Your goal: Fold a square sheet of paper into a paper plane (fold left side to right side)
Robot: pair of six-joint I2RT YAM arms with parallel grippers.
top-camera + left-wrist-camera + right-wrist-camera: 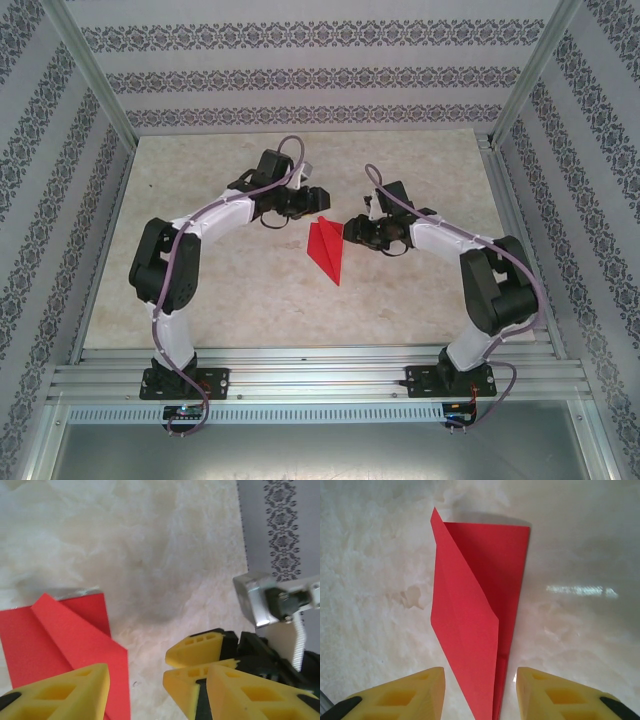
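Note:
The square sheet of paper is folded into a slim red paper plane point(327, 250) that lies flat mid-table, its point toward the near edge. My left gripper point(316, 200) hovers just behind the plane's wide end. In the left wrist view it point(156, 680) is open, one yellow finger point(60, 692) over the red paper point(65, 640). My right gripper point(350, 231) sits at the plane's right side. In the right wrist view it point(480, 675) is open, its fingers apart on either side of the plane's point(470, 610) narrow end. Nothing is gripped. The right gripper's yellow fingertips point(197, 652) show close beside my left one.
The pale marble-look table top point(250, 290) is bounded by patterned walls and metal frame posts point(95, 70). Aluminium rails point(320, 375) carry the arm bases along the near edge. Both grippers crowd close together over the plane.

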